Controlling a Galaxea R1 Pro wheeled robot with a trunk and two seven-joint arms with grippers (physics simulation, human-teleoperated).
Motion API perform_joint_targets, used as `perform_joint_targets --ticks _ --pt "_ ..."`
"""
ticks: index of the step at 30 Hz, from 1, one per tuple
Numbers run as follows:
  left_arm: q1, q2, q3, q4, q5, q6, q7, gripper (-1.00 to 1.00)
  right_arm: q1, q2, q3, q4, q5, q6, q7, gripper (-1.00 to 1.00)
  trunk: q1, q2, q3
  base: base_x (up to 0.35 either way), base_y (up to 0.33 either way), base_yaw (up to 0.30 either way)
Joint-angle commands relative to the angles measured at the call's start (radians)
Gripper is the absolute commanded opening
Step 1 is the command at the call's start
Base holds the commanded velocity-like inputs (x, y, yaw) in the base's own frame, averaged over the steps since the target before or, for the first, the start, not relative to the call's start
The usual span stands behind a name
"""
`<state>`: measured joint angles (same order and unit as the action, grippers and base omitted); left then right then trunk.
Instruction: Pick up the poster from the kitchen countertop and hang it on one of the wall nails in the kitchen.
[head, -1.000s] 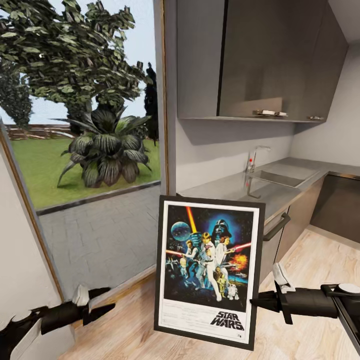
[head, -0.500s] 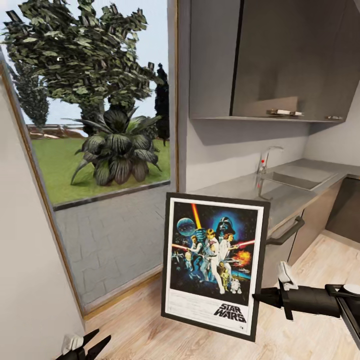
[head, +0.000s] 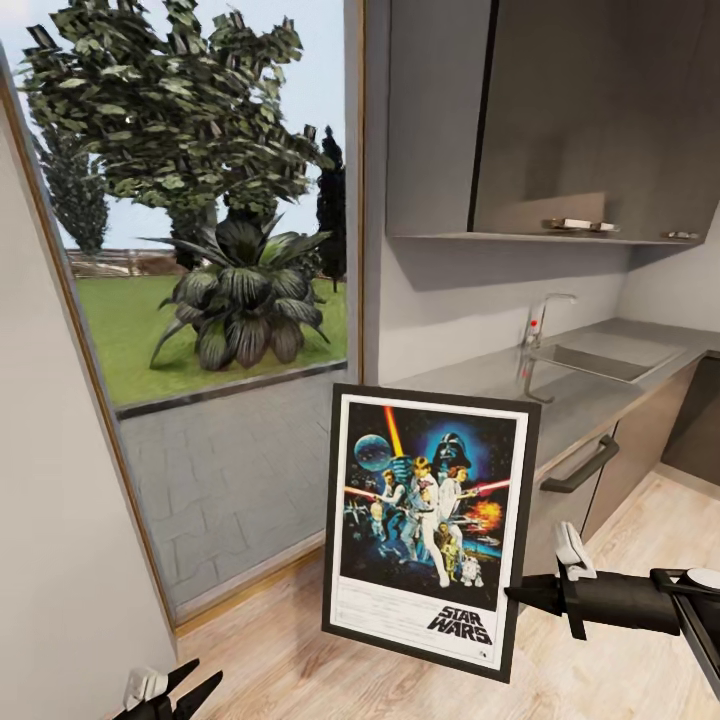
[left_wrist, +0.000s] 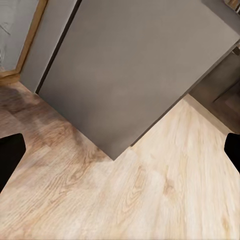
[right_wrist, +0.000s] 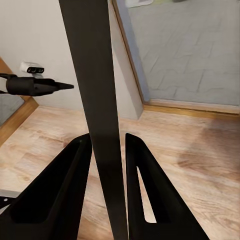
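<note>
View panned slightly; poster (head: 428, 528) upright (portrait), right gripper (head: 512, 598) clamping.

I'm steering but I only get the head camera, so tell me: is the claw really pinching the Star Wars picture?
Observer: Yes. In the right wrist view the right gripper has one finger on each side of the poster, closed on its thin black edge.
Operator: What's under it?
Observer: Wooden floor, beside the glass door's frame.
Operator: And my other claw?
Observer: The left gripper hangs low near a light wall, fingers spread. Its own camera looks down at a grey cabinet corner.
</note>
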<state>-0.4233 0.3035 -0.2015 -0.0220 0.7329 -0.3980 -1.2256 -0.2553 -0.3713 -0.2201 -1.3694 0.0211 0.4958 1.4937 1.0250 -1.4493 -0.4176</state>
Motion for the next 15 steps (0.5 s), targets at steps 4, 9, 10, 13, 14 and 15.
perform_joint_targets --ticks 4,9,10,13,14,15 --pt "0.003 0.001 -0.007 0.0 0.008 0.031 -0.002 1.0 -0.001 0.0 -0.001 0.0 0.002 0.012 0.006 -1.0 0.0 -0.001 -0.001 0.0 0.0 0.0" --pt "0.038 0.0 -0.006 0.0 0.009 0.074 -0.002 1.0 -0.001 0.0 0.0 0.0 0.004 0.012 0.007 -1.0 0.0 -0.001 -0.005 0.0 0.0 0.0" --pt "0.04 0.0 -0.006 0.0 0.009 0.076 -0.001 1.0 -0.001 0.0 0.0 0.0 0.004 0.012 0.007 -1.0 0.0 -0.001 -0.007 0.0 0.0 0.0" --pt "0.044 0.0 -0.006 0.001 0.008 0.08 0.006 1.0 -0.001 0.0 0.001 0.0 0.005 0.012 0.007 -1.0 0.0 -0.001 -0.011 0.0 0.0 0.0" --pt "0.045 0.0 -0.006 0.001 0.008 0.081 0.01 1.0 -0.001 0.0 0.001 0.0 0.005 0.012 0.007 -1.0 0.0 -0.001 -0.013 0.0 0.0 0.0" --pt "0.045 0.0 -0.006 0.001 0.008 0.081 0.015 1.0 -0.001 0.0 0.001 -0.001 0.006 0.012 0.007 -1.0 0.0 -0.001 -0.014 0.0 0.0 0.0"
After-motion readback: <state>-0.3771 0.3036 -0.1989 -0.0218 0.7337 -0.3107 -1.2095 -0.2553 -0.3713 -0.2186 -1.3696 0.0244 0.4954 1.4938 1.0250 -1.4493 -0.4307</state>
